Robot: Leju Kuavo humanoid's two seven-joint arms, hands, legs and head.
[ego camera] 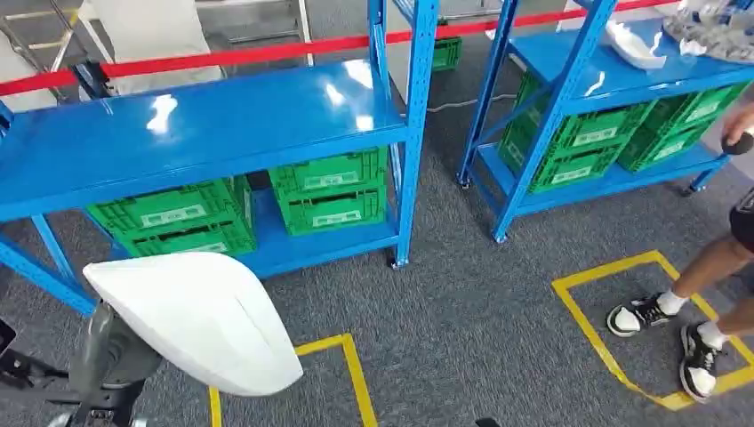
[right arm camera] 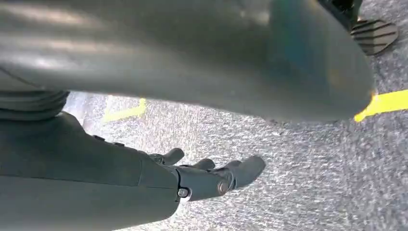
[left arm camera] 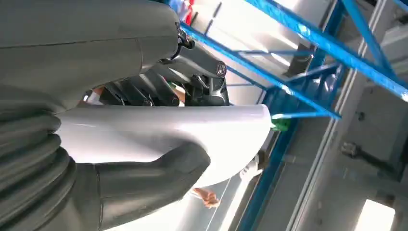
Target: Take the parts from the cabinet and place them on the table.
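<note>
A large white curved shell part (ego camera: 196, 316) is held low at the front left by my left hand (ego camera: 107, 360), whose grey wrist shows under it. Close up, the thumb (left arm camera: 149, 175) presses on the white part (left arm camera: 202, 127) from one side and the dark fingers (left arm camera: 144, 91) clamp the other. My right hand (right arm camera: 211, 175) hangs over the grey carpet, fingers apart and holding nothing. Another white part (ego camera: 636, 44) lies on the top shelf of the right blue rack (ego camera: 605, 84), beside a heap of plastic-wrapped pieces (ego camera: 716, 31).
The left blue rack (ego camera: 196, 124) has a bare top shelf, with green crates (ego camera: 329, 191) below. A person stands at the right, shoes (ego camera: 640, 313) inside a yellow floor square (ego camera: 587, 311), hand (ego camera: 738, 124) by the right rack. Red tape (ego camera: 222, 55) runs behind.
</note>
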